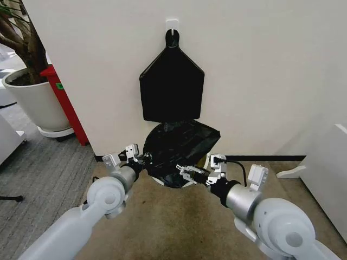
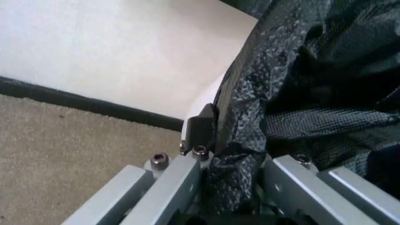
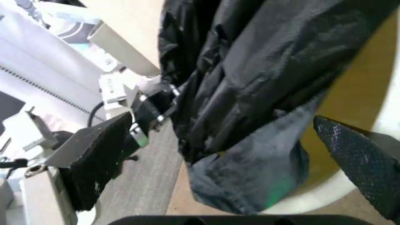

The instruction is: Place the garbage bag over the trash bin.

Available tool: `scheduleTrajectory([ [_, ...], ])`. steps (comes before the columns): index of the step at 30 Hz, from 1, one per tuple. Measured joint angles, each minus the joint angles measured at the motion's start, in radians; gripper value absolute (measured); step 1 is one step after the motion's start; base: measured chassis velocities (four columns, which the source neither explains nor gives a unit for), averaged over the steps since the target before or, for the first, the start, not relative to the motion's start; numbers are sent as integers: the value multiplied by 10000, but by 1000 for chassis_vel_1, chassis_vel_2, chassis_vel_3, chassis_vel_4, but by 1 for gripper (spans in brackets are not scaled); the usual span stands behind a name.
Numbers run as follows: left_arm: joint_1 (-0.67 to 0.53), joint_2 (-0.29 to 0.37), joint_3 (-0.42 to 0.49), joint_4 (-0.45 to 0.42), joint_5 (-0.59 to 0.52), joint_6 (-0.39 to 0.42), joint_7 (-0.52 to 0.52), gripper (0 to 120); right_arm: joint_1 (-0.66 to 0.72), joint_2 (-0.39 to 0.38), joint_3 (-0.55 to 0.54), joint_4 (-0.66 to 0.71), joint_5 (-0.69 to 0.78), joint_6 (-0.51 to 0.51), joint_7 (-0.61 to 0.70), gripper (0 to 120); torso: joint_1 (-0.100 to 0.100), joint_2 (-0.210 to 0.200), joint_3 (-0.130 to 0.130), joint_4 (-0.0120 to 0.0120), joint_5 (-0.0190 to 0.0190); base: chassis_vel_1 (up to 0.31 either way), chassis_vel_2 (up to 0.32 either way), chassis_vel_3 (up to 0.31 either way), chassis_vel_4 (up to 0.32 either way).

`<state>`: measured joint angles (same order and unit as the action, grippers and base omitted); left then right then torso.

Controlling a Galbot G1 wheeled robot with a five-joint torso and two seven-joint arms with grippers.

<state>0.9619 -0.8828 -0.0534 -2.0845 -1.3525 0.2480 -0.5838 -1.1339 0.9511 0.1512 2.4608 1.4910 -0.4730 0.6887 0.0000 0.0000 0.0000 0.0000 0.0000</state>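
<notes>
We log a crinkly glossy black plastic garbage bag (image 1: 181,146) draped on the round cream-white plastic trash bin (image 1: 162,181) between both arms: left end effector (image 1: 142,158) pinches its left edge; right end effector (image 1: 191,174) stands spread at its right side.

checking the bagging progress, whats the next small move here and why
Probably the left hand should draw the garbage bag outward and down over the trash bin rim. It is shut on the film at the bin's edge, while the right hand stands open and bare rim shows.
</notes>
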Motion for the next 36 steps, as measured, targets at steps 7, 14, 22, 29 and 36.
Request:
scheduleTrajectory([
  [7, 1, -12, -7, -11, 12, -1, 32, 1, 113, 28, -61, -38, 161, 49, 287, 100, 0, 0, 0, 0, 0, 0, 0, 0, 0],
  [14, -76, -19, 28, -18, 14, -1, 41, 1, 170, 214, -292, -164, 284, 84, 340, 100, 0, 0, 0, 0, 0, 0, 0, 0, 0],
  [22, -86, -38, 37, -26, 9, -3, 44, 1, 375, 431, -519, -430, 272, 233, 333, 77, 0, 0, 0, 0, 0, 0, 0, 0, 0],
  [29, -95, -49, 43, -27, 3, -4, 45, 1, 403, 492, -595, -480, 272, 296, 334, 59, 0, 0, 0, 1, 0, 0, 0, 0, 0],
  [36, -196, -74, 70, 75, -32, -21, 29, 1, 279, 566, -695, -441, 303, 454, 315, 27, 0, 0, 0, 0, 0, 0, 0, 0, 0],
])
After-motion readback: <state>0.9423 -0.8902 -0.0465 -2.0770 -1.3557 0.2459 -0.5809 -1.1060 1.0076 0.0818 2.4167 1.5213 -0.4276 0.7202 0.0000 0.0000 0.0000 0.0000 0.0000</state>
